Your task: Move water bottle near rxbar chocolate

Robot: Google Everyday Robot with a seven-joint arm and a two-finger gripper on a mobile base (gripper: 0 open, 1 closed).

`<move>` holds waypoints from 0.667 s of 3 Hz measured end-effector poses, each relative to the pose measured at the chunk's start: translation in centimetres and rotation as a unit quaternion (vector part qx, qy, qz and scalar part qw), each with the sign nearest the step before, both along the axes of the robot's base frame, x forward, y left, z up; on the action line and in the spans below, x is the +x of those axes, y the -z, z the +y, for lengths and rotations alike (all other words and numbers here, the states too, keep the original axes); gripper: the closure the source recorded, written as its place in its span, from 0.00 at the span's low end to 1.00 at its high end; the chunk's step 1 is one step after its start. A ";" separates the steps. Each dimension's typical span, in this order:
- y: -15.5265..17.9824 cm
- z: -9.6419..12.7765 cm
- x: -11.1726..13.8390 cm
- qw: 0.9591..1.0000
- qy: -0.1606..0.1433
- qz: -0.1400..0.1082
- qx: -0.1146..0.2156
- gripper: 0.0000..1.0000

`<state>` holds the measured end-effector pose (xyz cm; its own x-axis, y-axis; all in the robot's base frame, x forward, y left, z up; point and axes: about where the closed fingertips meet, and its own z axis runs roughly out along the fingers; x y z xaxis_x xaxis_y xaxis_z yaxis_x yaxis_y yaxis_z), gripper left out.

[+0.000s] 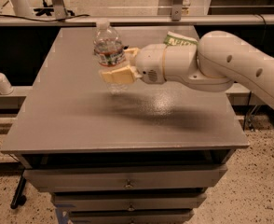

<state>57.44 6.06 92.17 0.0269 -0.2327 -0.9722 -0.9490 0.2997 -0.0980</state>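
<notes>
The water bottle (108,45), clear ribbed plastic with a white cap and a white-and-red label band, is held upright above the far middle of the grey table (71,125). My gripper (119,65) is shut on its lower half, reaching in from the right on the white arm (211,64). One tan finger (118,74) lies under and in front of the bottle, the other behind it. Only a small black end of the rxbar chocolate shows beside the bottle; the bottle and gripper cover the rest.
A green chip bag (180,39) lies at the table's far right, partly behind the arm. A small white pump bottle (0,80) stands on a ledge to the left of the table. Drawers (127,183) sit under the tabletop.
</notes>
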 end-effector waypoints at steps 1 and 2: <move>-0.6 0.6 5.0 1.000 -0.005 -0.016 0.008 1.00; -1.8 1.4 10.6 0.999 -0.009 -0.034 0.011 1.00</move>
<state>68.00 7.50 93.95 0.0974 -0.2107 -0.9727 -0.9455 0.2855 -0.1566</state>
